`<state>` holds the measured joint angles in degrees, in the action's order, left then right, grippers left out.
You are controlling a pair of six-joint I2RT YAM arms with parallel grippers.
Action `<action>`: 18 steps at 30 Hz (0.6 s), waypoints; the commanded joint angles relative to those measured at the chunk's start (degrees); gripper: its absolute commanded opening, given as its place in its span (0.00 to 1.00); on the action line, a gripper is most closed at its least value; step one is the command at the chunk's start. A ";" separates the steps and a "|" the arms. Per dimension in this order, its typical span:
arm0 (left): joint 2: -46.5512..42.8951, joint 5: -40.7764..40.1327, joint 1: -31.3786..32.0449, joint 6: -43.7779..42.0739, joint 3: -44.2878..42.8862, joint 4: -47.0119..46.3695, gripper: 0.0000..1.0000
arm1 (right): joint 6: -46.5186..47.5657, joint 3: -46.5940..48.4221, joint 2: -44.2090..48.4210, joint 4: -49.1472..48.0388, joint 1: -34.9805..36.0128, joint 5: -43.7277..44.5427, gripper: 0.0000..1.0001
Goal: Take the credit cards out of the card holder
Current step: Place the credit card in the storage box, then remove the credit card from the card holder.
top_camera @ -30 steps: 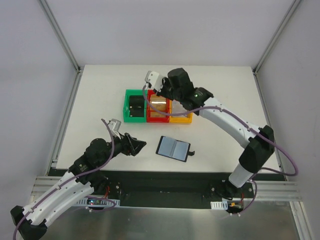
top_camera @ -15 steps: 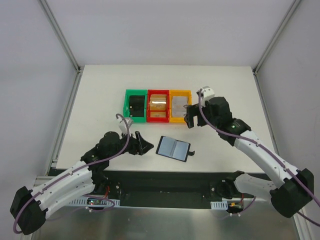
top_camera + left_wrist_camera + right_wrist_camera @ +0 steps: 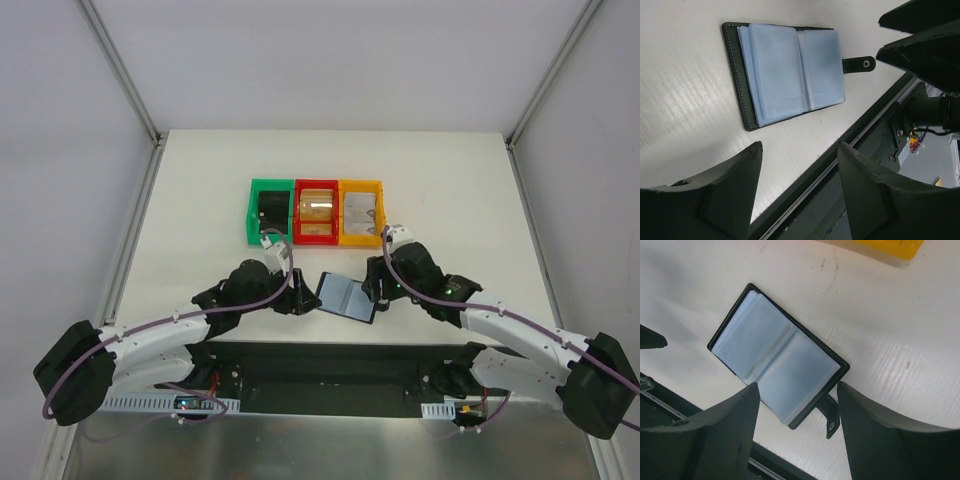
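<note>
- The card holder [image 3: 346, 296] lies open and flat at lower centre. It looks light, floppy at the fold, its sleeves slick, so the stiffer black edge seems the best hold.
- Left gripper [image 3: 799, 147] and right gripper [image 3: 797, 385] flank it, fingers apart, empty.
- Credit cards [image 3: 318, 207] lie in the red bin [image 3: 317, 241] and yellow bin [image 3: 355, 241] above.

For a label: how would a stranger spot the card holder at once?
On the white table, find the row of three coloured bins. Towards the arms from them lies the card holder, opened flat. Only it is black-edged with bluish panels and a tab.
</note>
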<state>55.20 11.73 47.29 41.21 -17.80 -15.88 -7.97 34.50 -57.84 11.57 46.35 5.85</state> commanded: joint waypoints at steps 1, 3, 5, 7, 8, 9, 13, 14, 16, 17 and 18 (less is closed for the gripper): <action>2.63 0.49 0.35 0.45 -3.55 -5.21 0.60 | -5.82 -6.01 1.77 -5.58 0.50 -0.47 0.55; 4.03 0.32 0.26 0.19 -4.69 -5.39 0.59 | -6.88 -7.34 1.33 -7.09 0.50 -1.19 0.33; 5.96 0.75 0.26 -0.34 -6.10 -5.48 0.58 | -7.33 -7.96 0.54 -7.88 0.50 -1.80 0.24; 8.24 1.02 0.35 -0.52 -7.33 -5.65 0.57 | -7.59 -8.40 0.10 -8.75 0.67 -2.50 0.20; 9.30 1.19 0.35 -0.52 -8.20 -5.83 0.56 | -7.59 -8.66 0.01 -8.93 0.67 -2.42 0.19; 10.53 1.28 0.35 -0.52 -8.82 -5.92 0.56 | -7.59 -9.01 0.01 -9.11 0.67 -2.51 0.19; 15.63 1.37 0.26 0.10 -10.32 -6.88 0.54 | -7.59 -11.12 0.36 -11.13 0.67 -2.33 0.19; 16.51 1.46 0.35 0.36 -10.58 -7.23 0.54 | -7.50 -11.30 -0.25 -11.13 0.59 -2.24 0.19; 18.62 1.46 0.35 0.54 -11.20 -7.50 0.53 | -7.41 -11.65 -1.56 -11.31 0.67 -3.03 0.19; 19.50 1.46 0.26 0.54 -11.64 -7.59 0.53 | -7.33 -11.74 -2.44 -11.31 0.59 -3.56 0.20; 20.38 1.54 0.35 0.62 -11.81 -7.67 0.53 | -7.41 -11.74 -3.23 -11.31 0.59 -3.82 0.20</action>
<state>73.08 12.08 47.29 41.23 -27.05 -21.02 -14.55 23.40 -58.63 2.59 46.72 3.53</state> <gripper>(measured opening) 0.533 0.196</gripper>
